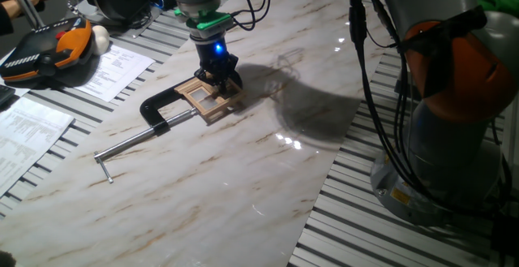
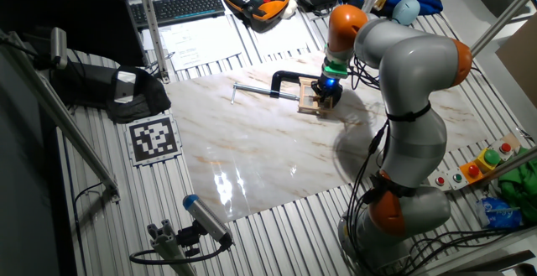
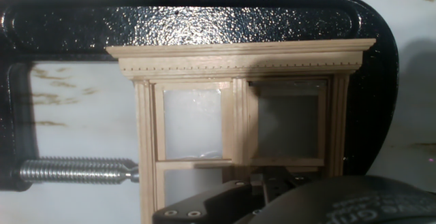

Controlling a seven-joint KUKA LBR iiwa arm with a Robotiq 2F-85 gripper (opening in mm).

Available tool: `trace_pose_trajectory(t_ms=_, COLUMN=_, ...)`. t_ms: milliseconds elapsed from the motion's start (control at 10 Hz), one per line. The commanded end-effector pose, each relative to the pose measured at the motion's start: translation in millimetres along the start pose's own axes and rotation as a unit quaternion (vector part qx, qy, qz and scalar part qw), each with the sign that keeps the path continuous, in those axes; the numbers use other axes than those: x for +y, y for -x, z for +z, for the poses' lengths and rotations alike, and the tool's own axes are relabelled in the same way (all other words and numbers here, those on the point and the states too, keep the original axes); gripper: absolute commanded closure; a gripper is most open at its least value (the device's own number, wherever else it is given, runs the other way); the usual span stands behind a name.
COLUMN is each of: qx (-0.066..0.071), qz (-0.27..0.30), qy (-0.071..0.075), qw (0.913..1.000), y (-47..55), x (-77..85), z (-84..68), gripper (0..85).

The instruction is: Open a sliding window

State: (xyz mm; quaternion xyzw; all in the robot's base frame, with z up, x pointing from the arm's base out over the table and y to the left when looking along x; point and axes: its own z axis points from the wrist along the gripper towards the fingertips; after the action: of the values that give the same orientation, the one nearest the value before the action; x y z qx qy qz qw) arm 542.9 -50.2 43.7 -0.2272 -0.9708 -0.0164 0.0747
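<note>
Clamp pins sliding window flat at frame centre so sash can slide without shifting; gripper sits on it, fingers shut on nothing.

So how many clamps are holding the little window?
1. The black clamp wraps around the window, its screw pressing the frame's left side in the hand view. No others show.

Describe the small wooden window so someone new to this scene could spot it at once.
On the marble-patterned tabletop, find the black C-clamp with its steel screw rod. Inside its jaws lies the small light tan wooden window, directly under the gripper. It is the only pale wood piece, with thin crossbars forming panes.
</note>
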Motion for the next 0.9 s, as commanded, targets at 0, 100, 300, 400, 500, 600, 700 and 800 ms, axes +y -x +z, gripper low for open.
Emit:
trace_pose_trajectory(t_ms=0, qx=0.0, qz=0.0, qy=0.0, qw=1.0, y=0.4, x=0.2, z=-0.1, gripper=85.0)
trace_pose_trajectory(t_ms=100, qx=-0.001, qz=0.0, qy=-0.001, qw=1.0, y=0.6, x=0.3, z=-0.1, gripper=85.0)
trace_pose_trajectory(t_ms=300, qx=-0.001, qz=-0.001, qy=-0.002, qw=1.0, y=1.2, x=0.5, z=0.0, gripper=85.0)
trace_pose_trajectory(t_ms=400, qx=-0.001, qz=-0.001, qy=-0.002, qw=1.0, y=1.9, x=0.8, z=-0.1, gripper=85.0)
trace_pose_trajectory(t_ms=500, qx=-0.002, qz=-0.001, qy=-0.003, qw=1.0, y=2.5, x=0.9, z=0.4, gripper=85.0)
trace_pose_trajectory(t_ms=600, qx=-0.001, qz=-0.001, qy=-0.002, qw=1.0, y=2.2, x=0.6, z=0.5, gripper=85.0)
trace_pose_trajectory(t_ms=700, qx=-0.001, qz=-0.001, qy=-0.003, qw=1.0, y=1.2, x=0.1, z=0.2, gripper=85.0)
trace_pose_trajectory(t_ms=800, qx=0.001, qz=-0.002, qy=-0.002, qw=1.0, y=-0.1, x=-0.5, z=0.3, gripper=85.0)
